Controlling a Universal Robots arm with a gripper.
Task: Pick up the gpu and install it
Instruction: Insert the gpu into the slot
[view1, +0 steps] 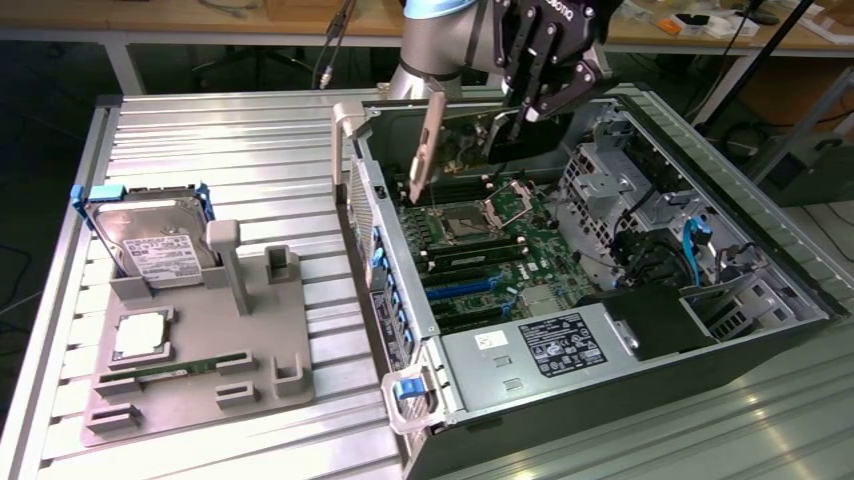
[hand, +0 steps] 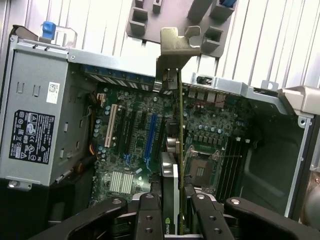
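Gripper (view1: 523, 108): holds the gpu (view1: 430, 140) tight.
gpu: on edge over the motherboard (view1: 523, 240), 12 o'clock end of the computer case (view1: 641, 412), exterior view.

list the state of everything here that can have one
gpu, held on edge over the computer case, not seated in a slot
gripper, shut on the gpu
computer case, lying on its side, side panel off
hard drive, standing upright in the grey holder
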